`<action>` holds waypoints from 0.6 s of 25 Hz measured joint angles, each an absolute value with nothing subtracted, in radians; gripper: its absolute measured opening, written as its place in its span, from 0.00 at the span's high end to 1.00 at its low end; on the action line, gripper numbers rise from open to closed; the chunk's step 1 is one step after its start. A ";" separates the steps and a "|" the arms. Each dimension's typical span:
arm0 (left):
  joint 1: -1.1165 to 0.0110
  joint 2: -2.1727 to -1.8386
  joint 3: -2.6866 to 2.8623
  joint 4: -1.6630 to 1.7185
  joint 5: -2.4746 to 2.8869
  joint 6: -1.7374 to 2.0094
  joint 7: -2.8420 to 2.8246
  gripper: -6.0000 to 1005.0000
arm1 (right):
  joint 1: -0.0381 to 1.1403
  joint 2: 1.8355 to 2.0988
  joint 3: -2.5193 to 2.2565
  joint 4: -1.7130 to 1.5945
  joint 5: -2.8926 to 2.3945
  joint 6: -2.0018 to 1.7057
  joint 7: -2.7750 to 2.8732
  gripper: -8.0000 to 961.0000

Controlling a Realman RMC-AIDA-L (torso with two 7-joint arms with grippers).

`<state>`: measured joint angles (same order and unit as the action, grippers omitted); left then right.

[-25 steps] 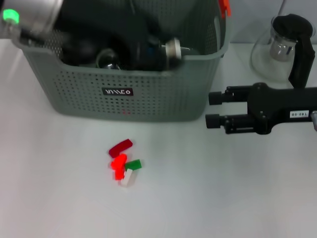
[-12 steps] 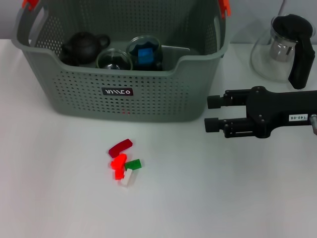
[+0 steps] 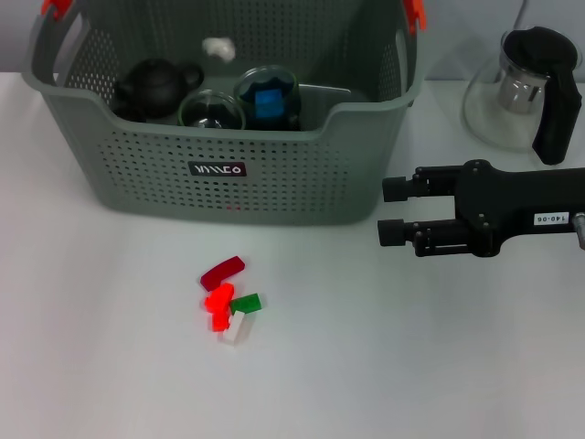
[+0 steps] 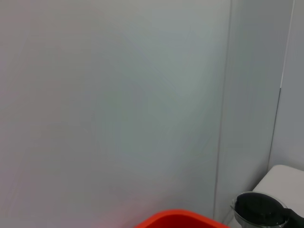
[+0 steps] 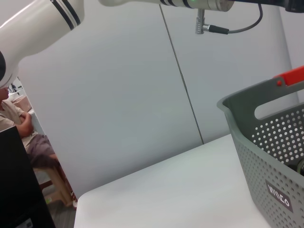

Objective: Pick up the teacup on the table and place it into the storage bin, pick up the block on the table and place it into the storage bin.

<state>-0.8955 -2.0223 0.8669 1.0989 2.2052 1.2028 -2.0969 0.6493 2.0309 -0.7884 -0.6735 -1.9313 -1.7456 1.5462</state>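
The grey-green perforated storage bin (image 3: pixel 228 137) already held a glass teacup (image 3: pixel 211 110) with others; coloured blocks (image 3: pixel 228 300) lay on the white counter (image 3: pixel 411 347) — block pickup seemed next. The right claw (image 3: pixel 391 208), empty and widely parted, hovered beside the bin — it needed to descend toward them.

I see the storage bin (image 3: pixel 274 174) is grey-green w/ dot perforations, orange clips (image 3: pixel 414 12), black label (image 3: pixel 218 169) in white print. Inside it: black teapot (image 3: pixel 151 84), blue block (image 3: pixel 268 101). In front of bin on white worktop (image 3: pixel 411 357): dark red, bright red, green, white blocks (image 3: pixel 228 299). Right claw (image 3: pixel 395 208) is black.
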 joint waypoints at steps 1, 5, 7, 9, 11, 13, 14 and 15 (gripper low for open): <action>-0.895 -2.022 0.865 1.102 2.205 1.206 -2.100 0.47 | 0.649 2.031 -0.788 -0.673 -1.931 -1.746 1.546 0.24; -0.877 -2.021 0.847 1.174 2.184 1.314 -2.105 0.28 | 0.648 2.031 -0.788 -0.673 -1.931 -1.746 1.545 0.24; -0.847 -2.025 0.839 1.250 2.144 1.428 -2.096 0.21 | 0.648 2.030 -0.788 -0.673 -1.931 -1.746 1.545 0.24; -0.812 -2.032 0.837 1.324 2.102 1.535 -2.066 0.16 | 0.647 2.030 -0.788 -0.673 -1.931 -1.746 1.545 0.24; -0.759 -2.044 0.840 1.420 2.055 1.674 -1.993 0.10 | 0.646 2.030 -0.788 -0.673 -1.931 -1.745 1.545 0.24; -0.703 -2.063 0.845 1.501 2.032 1.797 -1.911 0.08 | 0.645 2.030 -0.787 -0.673 -1.931 -1.744 1.544 0.24; -0.681 -2.071 0.848 1.526 2.030 1.832 -1.887 0.08 | 0.645 2.030 -0.787 -0.673 -1.931 -1.744 1.544 0.24; -0.655 -2.084 0.853 1.559 2.033 1.875 -1.859 0.08 | 0.645 2.030 -0.786 -0.673 -1.931 -1.743 1.543 0.24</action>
<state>-0.6546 -2.0844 0.8532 1.5594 2.0329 1.8751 -1.8587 0.6455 2.0301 -0.7863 -0.6734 -1.9312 -1.7425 1.5433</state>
